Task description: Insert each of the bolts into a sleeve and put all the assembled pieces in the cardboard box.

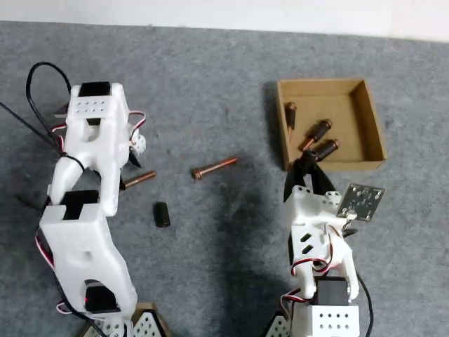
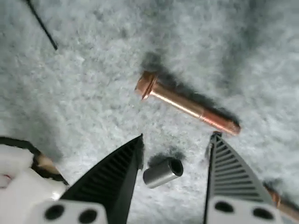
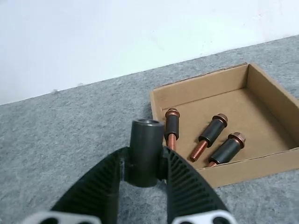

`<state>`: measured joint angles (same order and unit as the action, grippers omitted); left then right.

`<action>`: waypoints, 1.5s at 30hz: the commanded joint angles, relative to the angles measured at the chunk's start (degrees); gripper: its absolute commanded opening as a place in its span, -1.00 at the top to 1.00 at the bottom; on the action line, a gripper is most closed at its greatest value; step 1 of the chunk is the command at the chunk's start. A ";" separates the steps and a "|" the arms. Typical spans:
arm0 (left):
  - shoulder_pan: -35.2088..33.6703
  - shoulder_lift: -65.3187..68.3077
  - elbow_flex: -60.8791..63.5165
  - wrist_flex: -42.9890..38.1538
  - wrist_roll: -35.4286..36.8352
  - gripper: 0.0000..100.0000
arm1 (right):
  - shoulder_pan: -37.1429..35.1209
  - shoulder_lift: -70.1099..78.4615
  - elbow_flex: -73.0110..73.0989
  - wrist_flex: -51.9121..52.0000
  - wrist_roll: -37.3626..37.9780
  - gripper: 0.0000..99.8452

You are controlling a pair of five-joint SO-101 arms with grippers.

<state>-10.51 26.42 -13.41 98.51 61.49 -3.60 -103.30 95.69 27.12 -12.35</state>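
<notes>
Right wrist view has the right gripper [image 3: 145, 161] clamped on a dark held sleeve [image 3: 145, 151], which stands upright with its bore facing up. In the high view that gripper [image 1: 309, 175] sits just outside the cardboard box [image 1: 374, 126], near the box's 7 o'clock corner. Three assembled pieces [image 3: 212, 133] already lie inside.

The left gripper [image 2: 177, 137] hangs with its fingers spread and nothing between them, over the grey felt [image 1: 231, 77]. The copper bolt by the left arm and a loose sleeve [image 2: 163, 171] lie below it, near each other but apart.

The step in hand looks like mating a bolt with the held sleeve. Done well, the left fingers would close across the bolt's plain shank near the flanged head, leaving the threaded end free. The bolt would then line up with the bore before it is pushed in. A round shank may roll, so the grip should be square.

In the high view the middle bolt [image 1: 214, 168] lies near the table's centre. The other bolt [image 1: 140, 179] is at its 9 o'clock, close by the left arm, and the loose sleeve [image 1: 162, 214] is at its 8 o'clock. A black cable [image 1: 35, 91] loops at 10 o'clock, clear of the work. The box wall beside the right gripper could crowd an insertion attempted there.
</notes>
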 commanded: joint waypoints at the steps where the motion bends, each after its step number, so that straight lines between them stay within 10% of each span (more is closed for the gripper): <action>1: 0.13 -0.40 -0.22 -1.76 3.34 0.56 | 0.31 -0.04 5.76 -1.98 0.70 0.99; 22: -1.54 -0.40 19.91 -24.44 4.40 0.57 | -1.27 -0.04 5.85 -1.98 1.32 0.99; 45: -7.69 -0.48 19.56 -28.66 7.21 0.57 | -3.91 -0.04 6.11 -1.98 6.42 0.99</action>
<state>-15.78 25.80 6.11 71.96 67.91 -7.03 -103.30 95.69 27.12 -6.55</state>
